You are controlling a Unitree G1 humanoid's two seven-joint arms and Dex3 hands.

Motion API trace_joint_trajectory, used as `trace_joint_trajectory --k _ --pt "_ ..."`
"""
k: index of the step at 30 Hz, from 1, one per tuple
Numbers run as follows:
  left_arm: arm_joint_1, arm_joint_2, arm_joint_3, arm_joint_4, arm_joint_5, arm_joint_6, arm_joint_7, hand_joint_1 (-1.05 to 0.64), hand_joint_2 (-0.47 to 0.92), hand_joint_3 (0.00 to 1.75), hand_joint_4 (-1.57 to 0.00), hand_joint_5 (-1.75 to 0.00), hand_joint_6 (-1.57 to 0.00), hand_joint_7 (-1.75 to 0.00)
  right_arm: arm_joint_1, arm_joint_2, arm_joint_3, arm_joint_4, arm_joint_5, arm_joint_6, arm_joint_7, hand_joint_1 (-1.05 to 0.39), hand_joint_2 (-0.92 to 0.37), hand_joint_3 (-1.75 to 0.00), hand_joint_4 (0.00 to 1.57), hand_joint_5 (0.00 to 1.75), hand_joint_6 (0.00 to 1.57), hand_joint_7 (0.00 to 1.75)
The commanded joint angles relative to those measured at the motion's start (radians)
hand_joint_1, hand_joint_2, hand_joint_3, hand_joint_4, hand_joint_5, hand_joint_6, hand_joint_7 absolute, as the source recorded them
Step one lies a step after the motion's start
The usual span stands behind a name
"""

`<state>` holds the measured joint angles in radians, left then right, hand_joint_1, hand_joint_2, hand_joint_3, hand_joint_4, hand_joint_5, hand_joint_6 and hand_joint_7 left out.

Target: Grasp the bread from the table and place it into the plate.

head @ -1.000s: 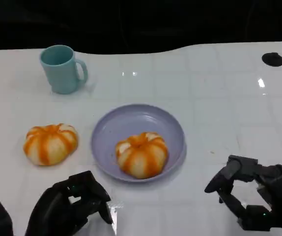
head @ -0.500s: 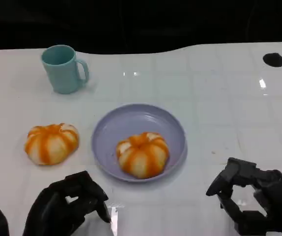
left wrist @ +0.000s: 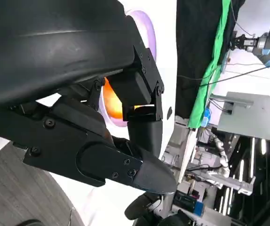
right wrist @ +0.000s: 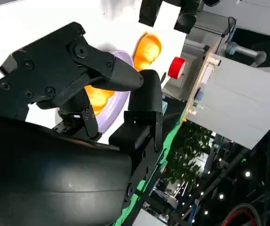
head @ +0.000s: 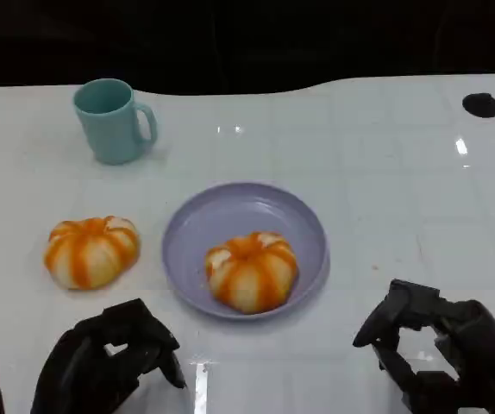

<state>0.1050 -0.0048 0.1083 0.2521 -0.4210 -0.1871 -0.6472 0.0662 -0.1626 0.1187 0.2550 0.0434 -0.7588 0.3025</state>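
Bread (head: 252,271) was seen in the plate (head: 197,226); a second bread (head: 90,251) lay left. Left hand (head: 109,362) was curled on nothing, right hand (head: 441,354) shut and unladen.

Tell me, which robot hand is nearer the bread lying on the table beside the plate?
Left. The left robot hand sits just below that bread; the right robot hand is far across, past the plate.
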Motion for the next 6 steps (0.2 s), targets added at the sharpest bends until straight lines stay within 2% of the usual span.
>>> trace_joint_trajectory --k 1,6 --pt "0.002 0.014 0.002 0.006 0.003 -0.011 -0.005 -0.92 0.84 0.0 -0.71 -1.7 -0.99 -0.93 -0.002 -0.004 -0.017 0.002 0.0 -0.014 -0.004 -0.36 -0.59 -0.89 0.76 1.74 0.76 1.33" --pt "0.005 0.011 0.0 0.001 -0.002 -0.001 -0.003 -0.91 0.83 0.0 -0.72 -1.69 -1.0 -0.91 -0.003 -0.005 -0.02 0.009 -0.001 -0.024 -0.003 -0.35 -0.59 -0.89 0.76 1.74 0.77 1.32"
